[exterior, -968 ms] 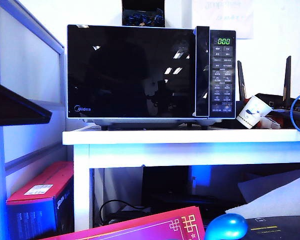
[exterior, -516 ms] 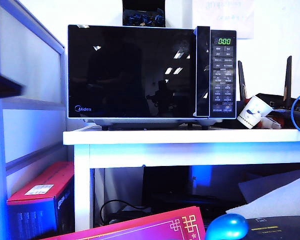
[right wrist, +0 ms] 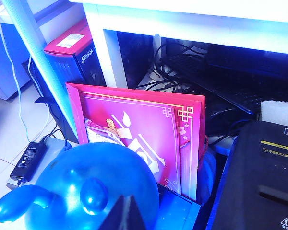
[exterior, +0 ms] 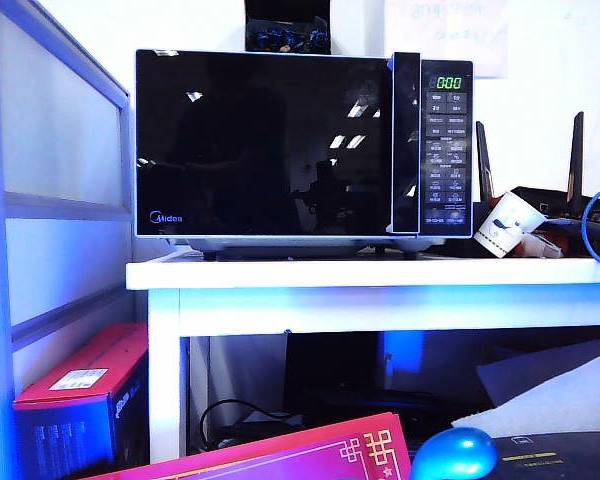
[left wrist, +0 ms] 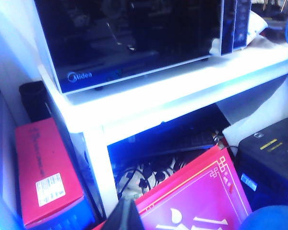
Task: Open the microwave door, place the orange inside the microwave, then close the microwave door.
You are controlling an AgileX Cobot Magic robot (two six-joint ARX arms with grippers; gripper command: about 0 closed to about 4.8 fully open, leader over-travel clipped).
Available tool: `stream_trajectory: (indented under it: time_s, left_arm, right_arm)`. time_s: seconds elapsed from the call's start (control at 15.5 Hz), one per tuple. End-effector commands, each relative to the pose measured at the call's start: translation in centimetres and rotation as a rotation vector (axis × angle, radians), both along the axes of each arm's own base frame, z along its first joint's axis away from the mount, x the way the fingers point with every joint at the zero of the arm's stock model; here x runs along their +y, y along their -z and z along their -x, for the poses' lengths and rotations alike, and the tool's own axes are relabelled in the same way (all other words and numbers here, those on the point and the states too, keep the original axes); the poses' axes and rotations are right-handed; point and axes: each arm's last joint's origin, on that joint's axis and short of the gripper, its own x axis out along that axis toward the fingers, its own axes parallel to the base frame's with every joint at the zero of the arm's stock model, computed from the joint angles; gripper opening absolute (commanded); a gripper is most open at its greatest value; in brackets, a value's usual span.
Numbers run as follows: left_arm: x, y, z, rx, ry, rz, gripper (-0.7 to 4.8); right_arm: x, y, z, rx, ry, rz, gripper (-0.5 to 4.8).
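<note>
White worktop [exterior: 380, 275]: microwave door [exterior: 262, 145] shut, no orange visible; left arm's gone from my exterior view, left pincer [left wrist: 122, 215] and right pincer [right wrist: 122, 214] both closed, empty.

By the 1 microwave [exterior: 302, 145]: 1 paper cup [exterior: 504, 226], 1 white table [exterior: 370, 275], 2 grippers: left gripper [left wrist: 125, 214], right gripper [right wrist: 124, 214].
</note>
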Motion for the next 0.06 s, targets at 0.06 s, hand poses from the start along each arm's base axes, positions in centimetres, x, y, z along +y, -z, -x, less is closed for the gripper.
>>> stream_trajectory:
  time_s: [0.06]
  left_arm:
    - [0.24, -0.36, 0.21, -0.043, -0.009, 0.018, -0.05]
  right_arm:
    - [0.0, 0.15, -0.02, 0.004, 0.003, 0.0, -0.01]
